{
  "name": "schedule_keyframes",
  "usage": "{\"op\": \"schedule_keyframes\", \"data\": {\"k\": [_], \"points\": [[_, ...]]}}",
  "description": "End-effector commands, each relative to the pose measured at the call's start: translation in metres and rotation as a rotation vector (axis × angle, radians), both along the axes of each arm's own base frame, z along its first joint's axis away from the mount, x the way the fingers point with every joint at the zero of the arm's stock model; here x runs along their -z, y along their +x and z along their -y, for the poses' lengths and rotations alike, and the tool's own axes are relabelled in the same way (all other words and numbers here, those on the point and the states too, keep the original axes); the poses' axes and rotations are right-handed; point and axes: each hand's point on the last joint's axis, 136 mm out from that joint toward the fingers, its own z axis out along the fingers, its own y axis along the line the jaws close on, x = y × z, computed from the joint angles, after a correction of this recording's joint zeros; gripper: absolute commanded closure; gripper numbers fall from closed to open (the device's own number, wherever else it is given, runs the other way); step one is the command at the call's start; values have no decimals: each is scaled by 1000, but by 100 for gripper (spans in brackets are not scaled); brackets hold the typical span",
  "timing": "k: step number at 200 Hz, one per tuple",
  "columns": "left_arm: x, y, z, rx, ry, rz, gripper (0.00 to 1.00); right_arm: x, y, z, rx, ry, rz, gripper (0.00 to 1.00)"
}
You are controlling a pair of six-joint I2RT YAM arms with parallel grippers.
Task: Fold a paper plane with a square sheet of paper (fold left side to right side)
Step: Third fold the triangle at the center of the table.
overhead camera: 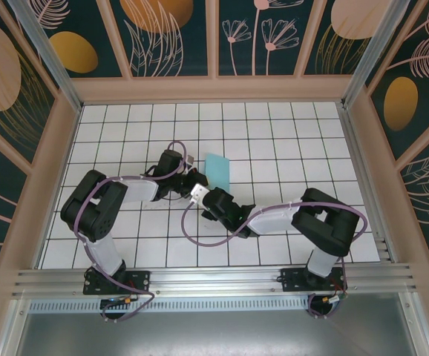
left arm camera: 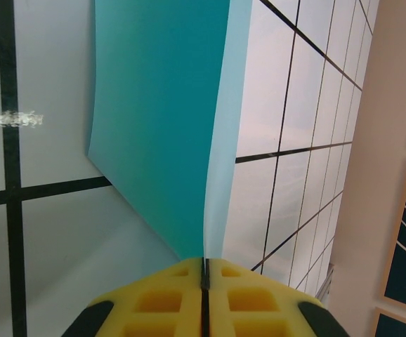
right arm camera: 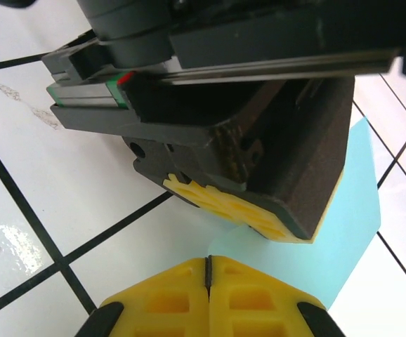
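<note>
My left gripper (left arm camera: 204, 270) is closed on the near edge of the square sheet of paper (overhead camera: 219, 170), doubled into a narrow strip mid-worktop (overhead camera: 125, 141); my right gripper (right arm camera: 208, 270) is closed just beside it, also holding the sheet; the left-to-right fold looks made but not pressed flat; the nose and wing folds are not yet done.

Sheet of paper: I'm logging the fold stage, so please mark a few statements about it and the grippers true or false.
1. The left gripper is shut on an edge of the turquoise sheet of paper. True.
2. The right gripper has its jaws wide open. False: its yellow fingers are pressed together.
3. The sheet lies on a bare wooden table. False: the table is white with a dark grid.
4. In the top view the two grippers are close together beside the sheet. True.
</note>
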Motion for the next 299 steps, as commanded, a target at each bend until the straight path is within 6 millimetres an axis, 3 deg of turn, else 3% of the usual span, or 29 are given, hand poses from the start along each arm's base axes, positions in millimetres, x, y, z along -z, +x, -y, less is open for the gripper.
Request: {"op": "schedule_keyframes", "data": {"k": [1,16,43,70,90,120,123,174,196,249,299], "points": [[-16,-2,1,18,-16,40,83,5,1,-2,-14,-11,-23,100],[-20,-1,-5,19,-3,56,77,7,-1,-2,-17,-5,-40,100],[-36,3,-21,10,28,95,52,10,-2,0,-25,14,-72,100],[-48,10,-39,-3,81,138,42,11,-2,2,-19,22,-86,100],[-61,25,-45,-8,104,182,44,12,-2,3,-16,34,-98,100],[-85,50,-15,78,26,239,56,14,-1,3,-10,49,-113,100],[-77,53,-12,90,31,224,56,15,-1,3,-9,48,-114,100],[-45,82,33,201,32,185,60,18,0,-1,4,62,-135,100],[-22,91,37,206,80,158,62,21,-1,-1,5,65,-149,100],[22,92,38,221,147,93,64,20,-2,-3,-2,104,-196,100],[47,84,34,239,184,56,67,10,5,1,-3,184,-292,100]]}}
